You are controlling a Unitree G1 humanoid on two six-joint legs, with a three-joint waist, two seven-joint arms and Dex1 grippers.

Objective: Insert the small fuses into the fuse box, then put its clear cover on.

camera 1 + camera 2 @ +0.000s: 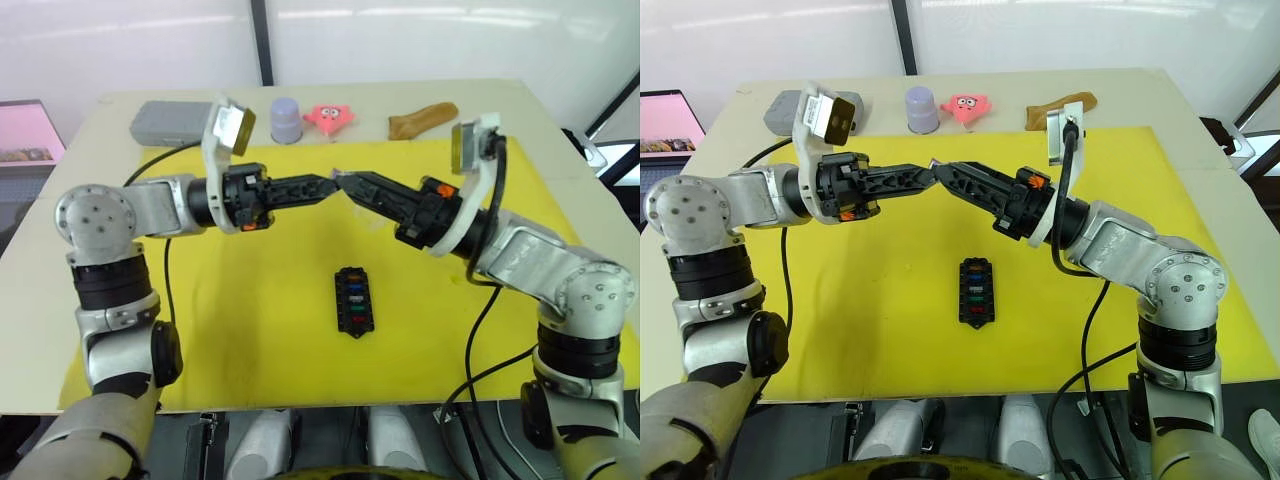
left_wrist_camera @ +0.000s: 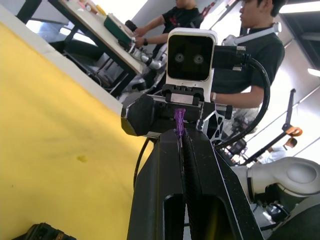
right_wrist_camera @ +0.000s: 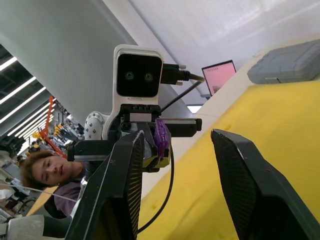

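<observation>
Holding a purple fuse (image 2: 179,121) pinched in the left gripper (image 2: 180,131) facing the spread right gripper (image 1: 347,182); the fuse box (image 1: 353,301) looks partly filled; cover not yet fitted.

One fuse box (image 1: 353,301) on the yellow mat (image 1: 250,330), one purple fuse (image 2: 179,121), one grey case (image 1: 165,122), one lilac cup (image 1: 286,119).

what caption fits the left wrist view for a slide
Left gripper pinches a purple fuse at its fingertips, facing the open right gripper above the yellow mat.
</observation>
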